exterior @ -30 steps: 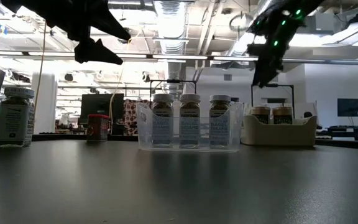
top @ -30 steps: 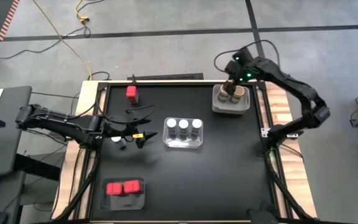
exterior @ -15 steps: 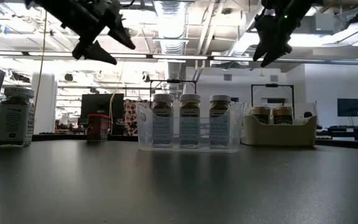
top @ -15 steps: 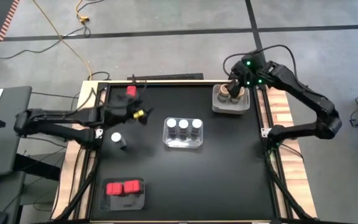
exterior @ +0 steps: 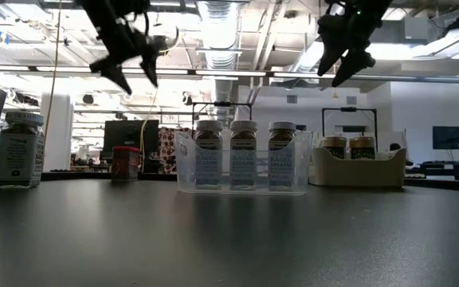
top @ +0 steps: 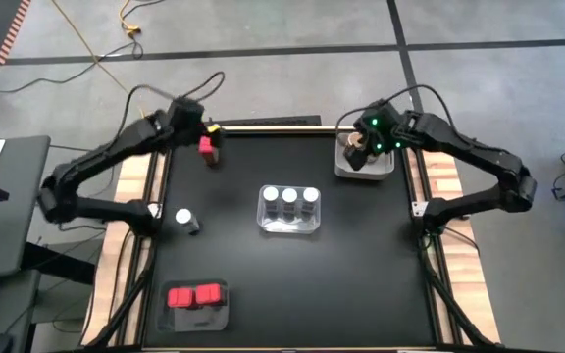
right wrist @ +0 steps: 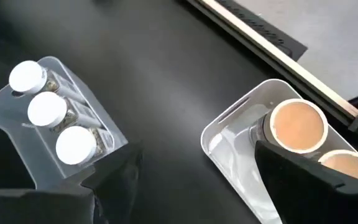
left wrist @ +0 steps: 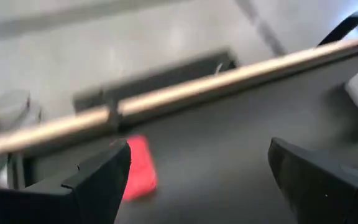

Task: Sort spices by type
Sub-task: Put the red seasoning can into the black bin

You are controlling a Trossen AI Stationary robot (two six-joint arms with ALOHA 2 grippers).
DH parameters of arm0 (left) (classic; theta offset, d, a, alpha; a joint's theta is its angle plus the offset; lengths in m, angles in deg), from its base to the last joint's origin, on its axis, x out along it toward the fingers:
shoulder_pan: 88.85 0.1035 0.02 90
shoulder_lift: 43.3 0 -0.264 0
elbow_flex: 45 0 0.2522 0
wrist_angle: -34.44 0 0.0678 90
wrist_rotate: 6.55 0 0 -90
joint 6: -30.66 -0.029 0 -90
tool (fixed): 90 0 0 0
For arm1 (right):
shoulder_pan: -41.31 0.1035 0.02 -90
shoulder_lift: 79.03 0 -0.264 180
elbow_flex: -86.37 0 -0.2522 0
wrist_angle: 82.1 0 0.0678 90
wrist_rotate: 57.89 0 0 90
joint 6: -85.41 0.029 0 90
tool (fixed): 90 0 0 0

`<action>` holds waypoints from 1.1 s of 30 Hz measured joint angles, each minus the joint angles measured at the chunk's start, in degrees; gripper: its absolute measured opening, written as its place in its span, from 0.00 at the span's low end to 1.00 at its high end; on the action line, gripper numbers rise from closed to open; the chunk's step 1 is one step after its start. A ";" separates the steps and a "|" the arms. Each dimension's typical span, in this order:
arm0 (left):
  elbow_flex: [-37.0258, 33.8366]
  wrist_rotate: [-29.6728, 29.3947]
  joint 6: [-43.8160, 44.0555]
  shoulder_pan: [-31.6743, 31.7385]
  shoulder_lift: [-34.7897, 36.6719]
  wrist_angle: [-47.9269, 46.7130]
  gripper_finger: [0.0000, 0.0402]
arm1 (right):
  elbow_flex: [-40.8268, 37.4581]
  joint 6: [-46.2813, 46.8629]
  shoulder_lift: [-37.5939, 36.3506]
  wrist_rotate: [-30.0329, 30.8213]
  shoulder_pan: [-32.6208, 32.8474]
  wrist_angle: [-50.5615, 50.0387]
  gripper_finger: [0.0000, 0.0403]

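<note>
Open, empty left gripper (top: 204,130) hovers high above the stray red spice box (top: 207,147); next, descend and grasp.

This is a robotics lab or workshop hall, not a home. The black bench (top: 282,255) stands in a wood-edged frame on a bare grey concrete floor (top: 263,29) marked with dark tape lines (top: 400,39), and a yellow cable (top: 86,44) trails loose across it. Seen level across the bench, the room behind is wide and open, with exposed ducts and strip lights (exterior: 221,24) under the ceiling, white pillars (exterior: 54,127) and monitors (exterior: 453,137) on far desks
</note>
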 joint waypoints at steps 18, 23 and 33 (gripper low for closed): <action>6.44 8.24 3.57 11.58 -24.25 -15.51 0.90 | 0.00 10.67 0.00 6.06 10.16 -0.02 0.83; 6.44 9.06 3.55 13.85 -27.61 -14.60 0.90 | 0.00 10.16 0.00 6.10 10.50 -0.02 0.83; 6.39 10.56 2.89 16.03 -30.41 -11.26 0.89 | 0.00 10.11 0.00 6.10 10.00 -0.02 0.83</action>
